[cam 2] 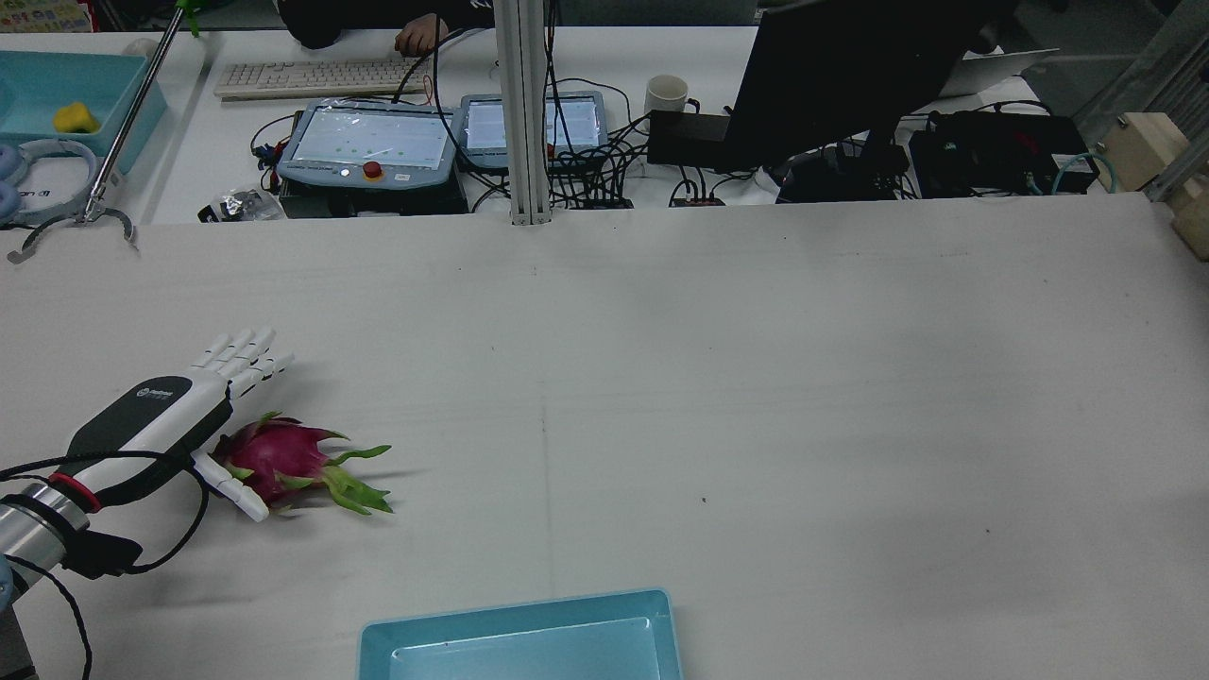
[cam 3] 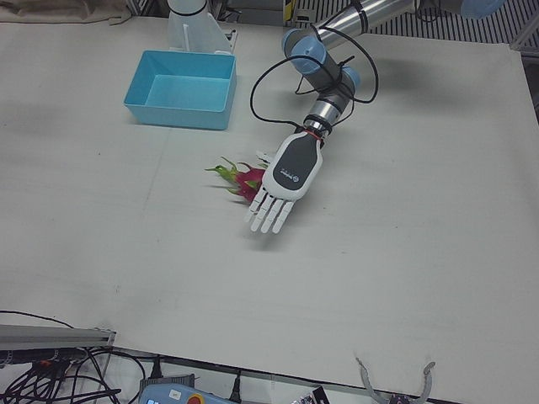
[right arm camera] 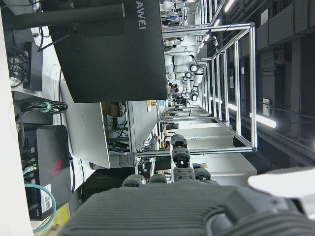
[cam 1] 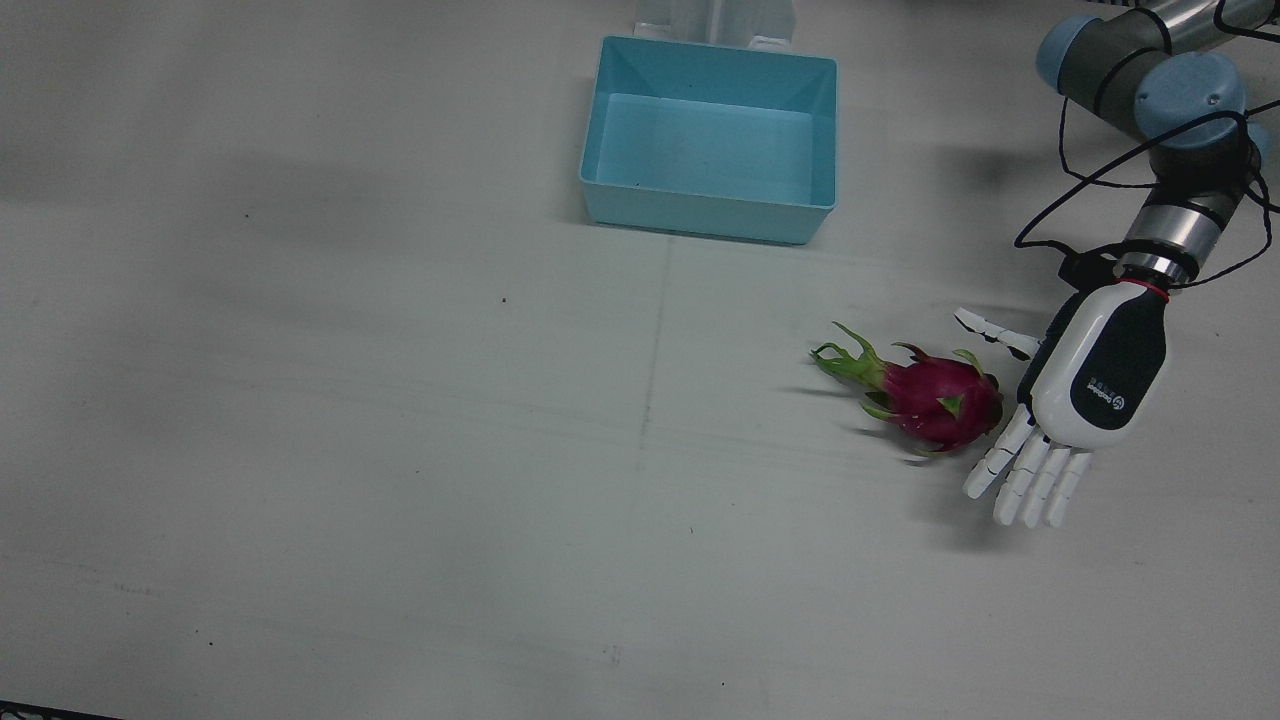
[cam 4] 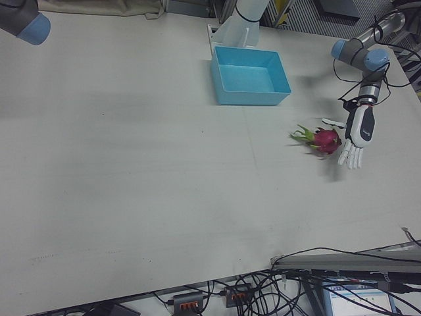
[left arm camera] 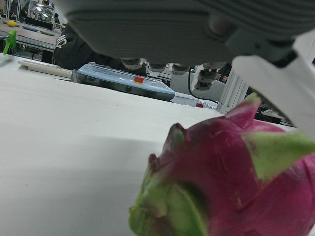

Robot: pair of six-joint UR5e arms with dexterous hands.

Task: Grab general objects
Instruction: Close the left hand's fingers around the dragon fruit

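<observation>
A magenta dragon fruit (cam 1: 940, 400) with green scales lies on its side on the white table, leafy end pointing away from my left hand. My left hand (cam 1: 1095, 375) is open just beside the fruit's round end, fingers straight and thumb spread past its far side. The rear view shows the fruit (cam 2: 274, 458) just beside that hand (cam 2: 156, 420). The left hand view has the fruit (left arm camera: 236, 187) filling the lower right, under the palm (left arm camera: 172, 24). My right hand (right arm camera: 162, 206) shows only in its own view, raised, fingers extended, holding nothing.
An empty light blue bin (cam 1: 700, 215) stands on the table toward the robot's side, centre. Beyond the table's far edge lie teach pendants (cam 2: 368, 142), a keyboard, a monitor and cables. A black cable (cam 1: 1100, 180) loops around the left wrist.
</observation>
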